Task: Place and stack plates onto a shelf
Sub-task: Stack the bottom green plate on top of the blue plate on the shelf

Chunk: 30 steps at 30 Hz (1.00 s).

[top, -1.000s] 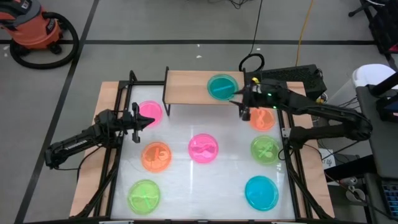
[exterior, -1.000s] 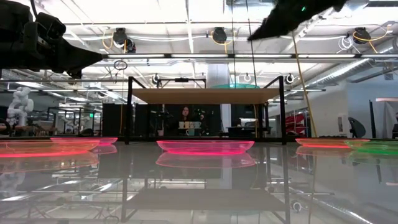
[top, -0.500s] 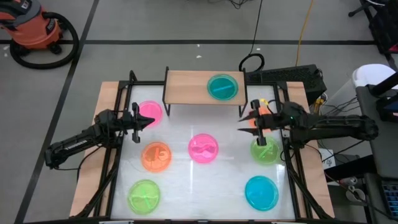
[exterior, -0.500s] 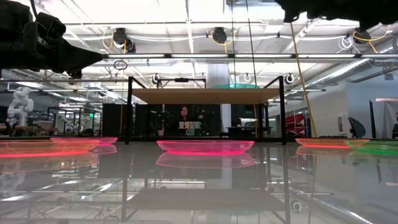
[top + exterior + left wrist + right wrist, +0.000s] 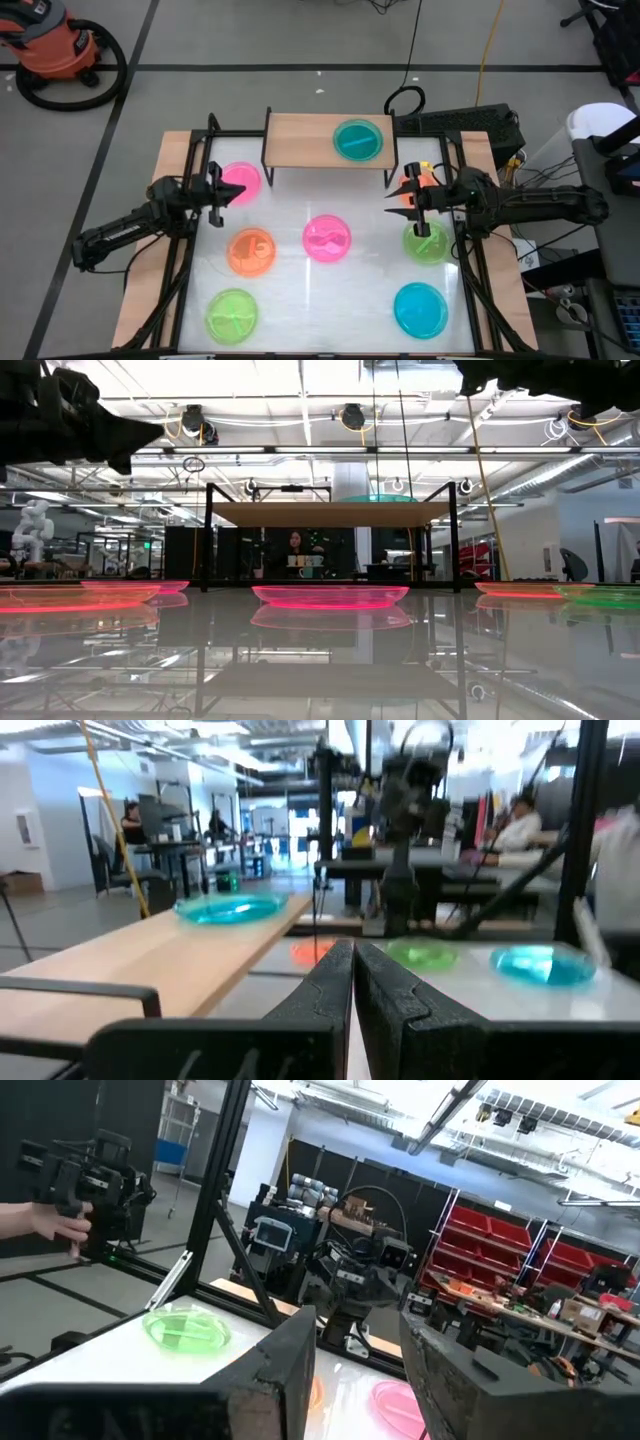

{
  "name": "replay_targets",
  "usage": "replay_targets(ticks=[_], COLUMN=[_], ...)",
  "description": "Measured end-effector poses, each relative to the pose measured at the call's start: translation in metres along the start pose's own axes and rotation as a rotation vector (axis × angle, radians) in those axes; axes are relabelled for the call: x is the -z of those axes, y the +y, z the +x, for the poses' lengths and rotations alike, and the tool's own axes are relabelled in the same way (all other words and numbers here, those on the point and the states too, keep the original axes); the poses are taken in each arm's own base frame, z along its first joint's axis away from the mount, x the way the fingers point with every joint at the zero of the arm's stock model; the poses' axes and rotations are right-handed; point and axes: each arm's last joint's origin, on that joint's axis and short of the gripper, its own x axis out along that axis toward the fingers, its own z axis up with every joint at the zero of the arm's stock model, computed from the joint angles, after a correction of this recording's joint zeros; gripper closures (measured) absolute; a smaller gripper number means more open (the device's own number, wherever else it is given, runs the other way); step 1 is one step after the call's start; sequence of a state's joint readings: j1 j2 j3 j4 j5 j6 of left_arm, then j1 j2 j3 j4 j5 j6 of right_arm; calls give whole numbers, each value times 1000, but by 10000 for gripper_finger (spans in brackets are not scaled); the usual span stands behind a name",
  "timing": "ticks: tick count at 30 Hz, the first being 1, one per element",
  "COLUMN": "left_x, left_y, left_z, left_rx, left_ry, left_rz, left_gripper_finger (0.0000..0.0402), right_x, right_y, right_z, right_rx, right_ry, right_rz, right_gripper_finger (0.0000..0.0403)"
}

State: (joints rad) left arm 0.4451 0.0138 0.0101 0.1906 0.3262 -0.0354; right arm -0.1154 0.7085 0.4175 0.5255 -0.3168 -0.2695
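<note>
The shelf stands at the table's far edge on black legs, with one cyan plate resting flat on its right half. Seven more plates lie flat on the white tabletop: pink, orange, pink, green, cyan, green and orange. My right gripper hovers open above the orange plate on the right, holding nothing. My left gripper hovers shut beside the far-left pink plate. The left wrist view shows its fingers closed together.
Black frame rails run along both sides of the tabletop. The shelf's left half is bare board. In the low view the shelf stands over the middle pink plate. People show in the room behind.
My right gripper has drawn back from the cyan plate on the shelf toward the table's right and near side, and now hangs over the right orange plate. The cyan plate stays on the shelf. My left gripper has risen slightly.
</note>
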Motion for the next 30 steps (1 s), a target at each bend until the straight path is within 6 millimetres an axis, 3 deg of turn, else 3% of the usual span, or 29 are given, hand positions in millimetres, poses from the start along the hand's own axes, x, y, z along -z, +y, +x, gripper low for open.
replay_targets(ticks=[8,12,20,25,30], left_x=[-13,-27,-48,-41,-31], left_y=[0,-1,0,-3,-22], left_z=[-1,-1,15,36,62], left_rx=[-19,-23,-168,-215,-86], left_ry=[-130,-143,274,507,693], left_rz=[-128,-66,-57,-113,-127], left_gripper_finger=[380,380,381,381,381], right_x=[3,3,4,5,9], right_y=[0,0,0,0,2], right_z=[2,2,3,3,2], right_rx=[-4,-4,-1,-5,-14], right_ry=[16,18,22,39,75], right_rz=[25,28,29,35,67], right_gripper_finger=[275,275,275,275,275])
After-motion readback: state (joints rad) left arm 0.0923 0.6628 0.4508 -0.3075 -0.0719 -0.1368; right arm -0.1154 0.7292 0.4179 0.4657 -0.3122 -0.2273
